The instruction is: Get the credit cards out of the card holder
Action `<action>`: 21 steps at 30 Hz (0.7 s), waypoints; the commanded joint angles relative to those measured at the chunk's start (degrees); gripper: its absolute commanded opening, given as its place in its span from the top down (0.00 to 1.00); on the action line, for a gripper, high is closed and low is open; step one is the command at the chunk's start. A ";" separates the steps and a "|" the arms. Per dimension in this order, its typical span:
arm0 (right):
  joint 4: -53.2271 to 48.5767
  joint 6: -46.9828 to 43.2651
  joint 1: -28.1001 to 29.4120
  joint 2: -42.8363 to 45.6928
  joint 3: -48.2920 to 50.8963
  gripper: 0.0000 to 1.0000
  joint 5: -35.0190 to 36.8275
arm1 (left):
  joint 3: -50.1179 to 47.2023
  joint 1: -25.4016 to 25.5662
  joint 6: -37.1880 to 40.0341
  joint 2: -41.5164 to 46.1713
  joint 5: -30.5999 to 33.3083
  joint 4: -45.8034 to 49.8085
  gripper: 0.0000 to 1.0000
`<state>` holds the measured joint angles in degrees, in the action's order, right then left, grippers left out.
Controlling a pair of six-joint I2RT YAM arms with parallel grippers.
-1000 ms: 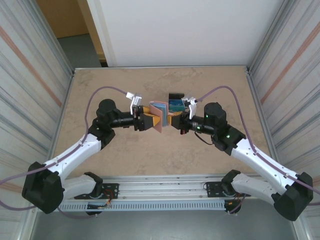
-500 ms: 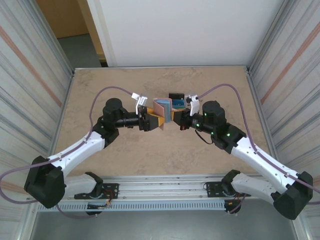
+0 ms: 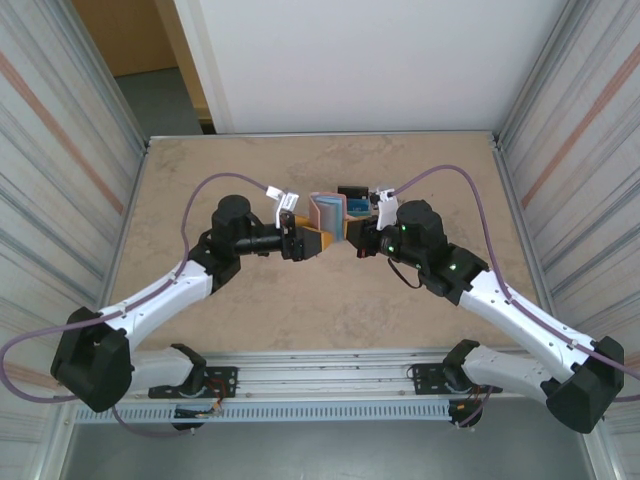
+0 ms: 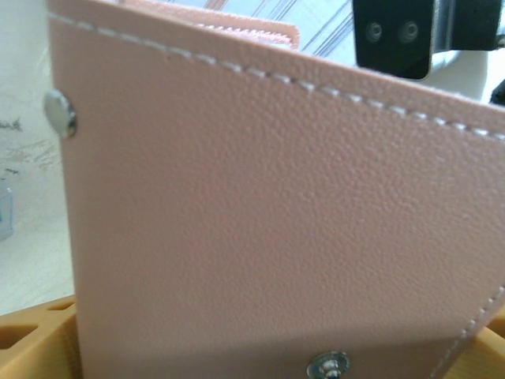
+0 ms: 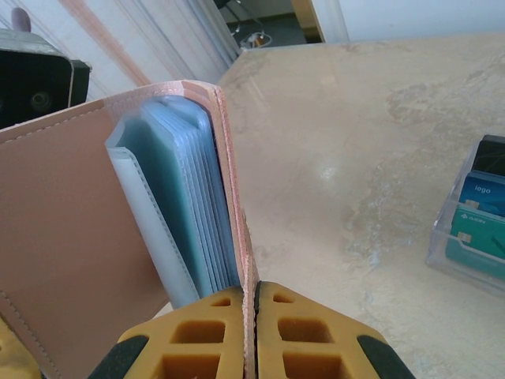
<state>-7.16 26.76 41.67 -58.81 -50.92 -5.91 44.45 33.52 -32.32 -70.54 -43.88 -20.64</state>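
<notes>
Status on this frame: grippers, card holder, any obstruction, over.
Right gripper shut on card holder cover; left gripper open at the other cover. Holder spread, blue sleeves showing. Credit cards in clear box alongside; no obstruction seen.

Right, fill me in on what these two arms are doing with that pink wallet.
The right gripper is shut on one cover of the card holder, holding it upright with its blue-grey sleeves fanned out. The left gripper is open, its fingers spread wide at the other cover without pinching it. Black, blue and teal credit cards stand in a clear box on the table. Whether any cards sit in the sleeves can't be told.
</notes>
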 commanded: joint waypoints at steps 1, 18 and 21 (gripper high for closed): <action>0.58 1.17 0.29 1.20 -2.35 1.00 2.10 | 1.69 0.40 2.48 0.55 1.95 3.02 0.08; -0.84 0.86 0.85 4.40 -1.74 1.00 4.52 | 1.62 0.40 3.64 1.72 5.10 6.07 0.28; -0.79 0.83 0.93 4.80 -1.51 1.00 4.77 | 1.53 0.35 3.99 2.02 5.22 6.34 0.32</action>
<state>-9.52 26.76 42.41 -55.66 -50.92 -2.74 44.62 33.50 -29.76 -70.06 -39.27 -15.53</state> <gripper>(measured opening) 0.088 0.689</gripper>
